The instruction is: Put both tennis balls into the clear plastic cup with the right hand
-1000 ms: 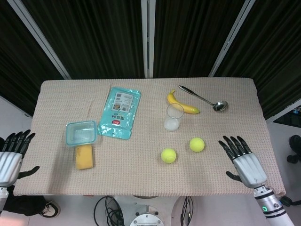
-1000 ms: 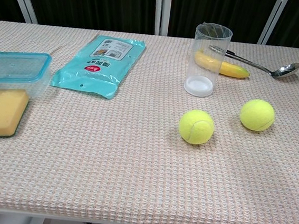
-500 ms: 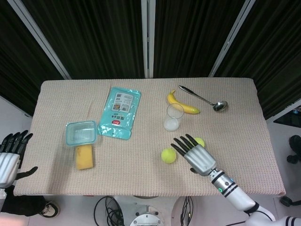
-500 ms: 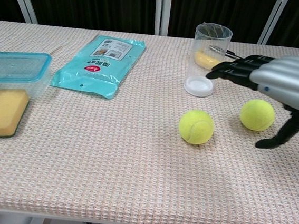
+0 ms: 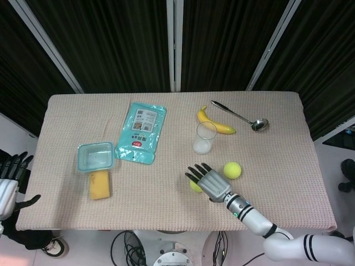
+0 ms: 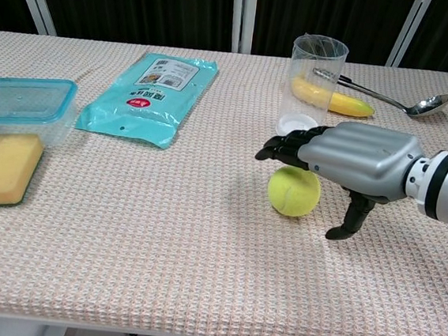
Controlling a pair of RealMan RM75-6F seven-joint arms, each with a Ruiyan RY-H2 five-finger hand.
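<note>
Our right hand (image 6: pixel 344 160) hangs open over the near tennis ball (image 6: pixel 293 192); closing crookedly, we think, could roll it across the counter (image 6: pixel 162 233).

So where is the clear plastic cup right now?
Head view: the clear plastic cup stands upright right of centre, beside the yellow banana, beyond the right hand.

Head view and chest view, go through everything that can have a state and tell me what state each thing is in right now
Right robot hand: fingers spread, over the near tennis ball, not gripping.
Left robot hand: off the table's left edge, holding nothing.
Near tennis ball: on the table, under the hand.
Far tennis ball: on the table, untouched.
Plastic cup: upright, no ball inside.
Blue container: lid on.
Wipes pack: lying flat.
Ladle: lying on the table.
</note>
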